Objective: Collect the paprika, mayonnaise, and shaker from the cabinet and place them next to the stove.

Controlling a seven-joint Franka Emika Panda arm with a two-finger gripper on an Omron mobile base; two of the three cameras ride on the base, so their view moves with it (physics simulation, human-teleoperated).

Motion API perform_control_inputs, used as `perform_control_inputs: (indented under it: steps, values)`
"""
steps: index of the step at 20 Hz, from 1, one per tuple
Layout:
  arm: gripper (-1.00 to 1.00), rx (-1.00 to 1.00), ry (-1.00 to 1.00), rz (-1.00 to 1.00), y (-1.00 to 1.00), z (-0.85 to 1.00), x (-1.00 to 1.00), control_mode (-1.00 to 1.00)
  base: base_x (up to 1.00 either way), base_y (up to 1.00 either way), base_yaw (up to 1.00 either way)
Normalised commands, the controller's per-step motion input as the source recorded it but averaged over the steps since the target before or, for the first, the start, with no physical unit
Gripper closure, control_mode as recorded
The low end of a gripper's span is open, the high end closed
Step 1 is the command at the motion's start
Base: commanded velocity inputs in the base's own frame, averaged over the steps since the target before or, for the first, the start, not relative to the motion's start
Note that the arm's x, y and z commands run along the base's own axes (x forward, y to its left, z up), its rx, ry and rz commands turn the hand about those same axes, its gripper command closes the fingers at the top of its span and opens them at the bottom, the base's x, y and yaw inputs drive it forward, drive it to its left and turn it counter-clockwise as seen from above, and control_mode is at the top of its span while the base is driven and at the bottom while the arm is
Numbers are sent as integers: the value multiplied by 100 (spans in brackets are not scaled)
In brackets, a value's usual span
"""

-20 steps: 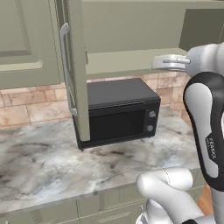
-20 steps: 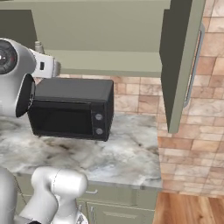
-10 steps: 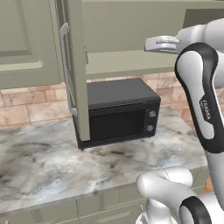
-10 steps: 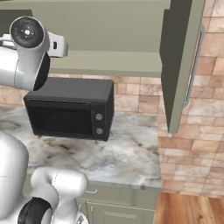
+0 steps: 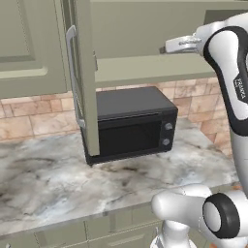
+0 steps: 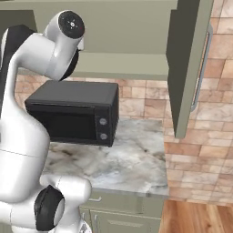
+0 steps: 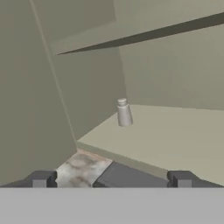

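Observation:
The shaker, a small grey cylinder with a domed top, stands upright on the inner shelf of the cabinet, well ahead of my fingertips. My gripper is open with nothing between its jaws. In the left base view the gripper is raised at the height of the open cabinet, pointing left into it. The panelled cabinet door hangs open at the left. The paprika, the mayonnaise and the stove are out of view.
A black microwave sits on the marble counter directly under the cabinet; its top lies just below my hand. The right cabinet door with its bar handle stands open. A brick backsplash runs behind.
The arm lifted the hand from shelf height to higher in front of the open cabinet and shifted it slightly left. The jaws stayed open. The base did not move.

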Motion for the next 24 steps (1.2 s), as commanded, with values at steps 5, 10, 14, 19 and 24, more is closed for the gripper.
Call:
perform_control_inputs:
  steps: [5, 10, 14, 19, 24]
  values:
    - [-100, -1, 0, 2, -2, 0, 25, -100, 0, 0, 0]
    - [-100, -6, 10, 0, 0, 0, 31, -100, 0, 0, 0]
    - [-100, -9, 7, -1, 0, 10, 32, -100, 0, 0, 0]
    - [-100, -8, 4, 0, 0, 27, 40, -100, 0, 0, 0]
    - [-100, -10, 0, 0, 5, 25, 44, -100, 0, 0, 0]
